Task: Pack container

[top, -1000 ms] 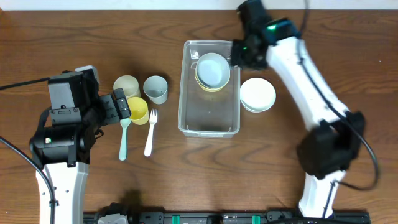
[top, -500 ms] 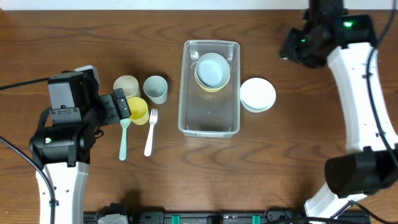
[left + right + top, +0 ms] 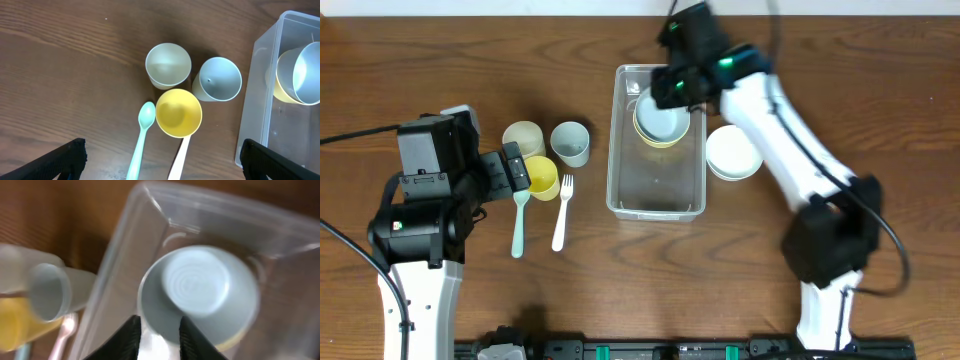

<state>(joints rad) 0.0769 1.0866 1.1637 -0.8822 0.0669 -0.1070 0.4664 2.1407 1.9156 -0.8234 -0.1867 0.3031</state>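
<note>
Right gripper (image 3: 158, 325) back above far end of the container (image 3: 656, 190), gap narrow, possibly astride a bowl (image 3: 200, 287).

The container (image 3: 656, 192) lies at the centre of the overhead frame, long side running top to bottom, with the stacked bowls (image 3: 662, 116) inside its upper half. The lone bowl (image 3: 734, 153) sits on the table (image 3: 905, 80) just beside the container's right wall. Left of the container, the left cup (image 3: 523, 137) and right cup (image 3: 570, 142) stand side by side with the lower cup (image 3: 542, 178) just below and between them. Beneath that cluster the spoon (image 3: 518, 226) and fork (image 3: 561, 213) lie parallel, spoon on the left, their heads flanking the lower cup.
</note>
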